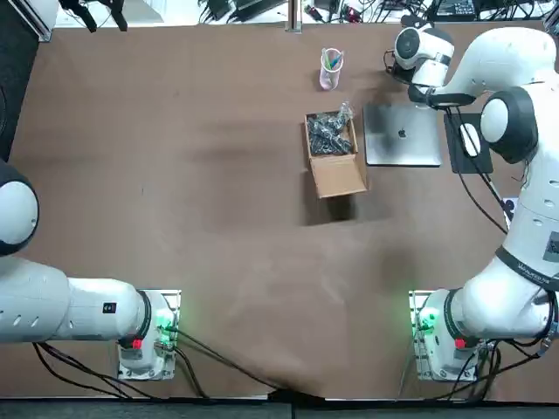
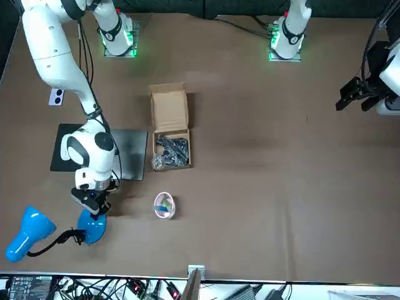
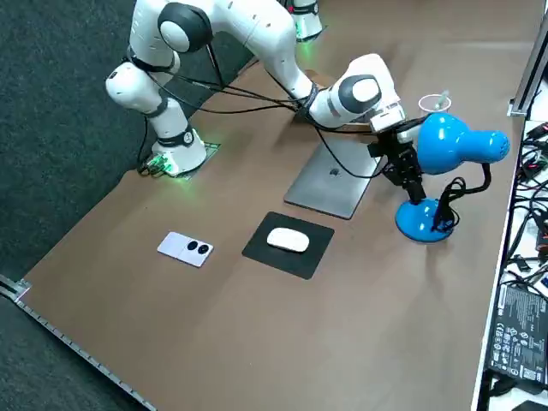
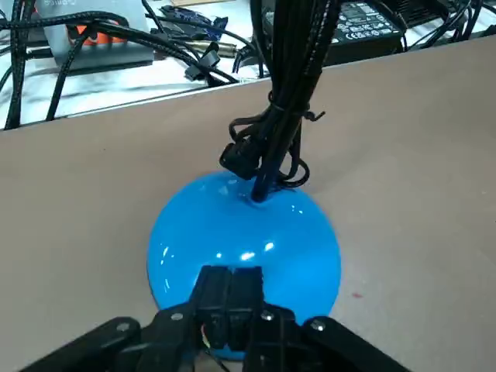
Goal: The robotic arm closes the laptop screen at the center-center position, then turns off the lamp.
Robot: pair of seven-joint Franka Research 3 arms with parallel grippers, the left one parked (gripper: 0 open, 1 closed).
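right gripper [image 4: 231, 298] is pointed straight down over the lamp base [image 4: 244, 240], fingers pressed together with nothing between them. The tips sit on the near rim of the blue dome; I can't tell from here whether they're touching it or just above it.

What matters is that the base is directly under the tips, so the next move looks like a short vertical press and not a reach. I can't see a switch on the dome. The stem and cable [image 4: 275, 101] come up from the dome's middle, beyond the fingers, so it's clear on the gripper's side.

From the side, the gripper [image 3: 409, 184] hangs just above the base [image 3: 424, 221], and the lamp head [image 3: 458, 141] sits just beside the wrist — the tight spot if the arm tilts.

laptop [image 3: 330, 175] lies flat with the lid down and logo up, just beside the lamp toward the robot. It's in the right part of the table, not the middle. I'd judge the first step done, with only the lamp left.
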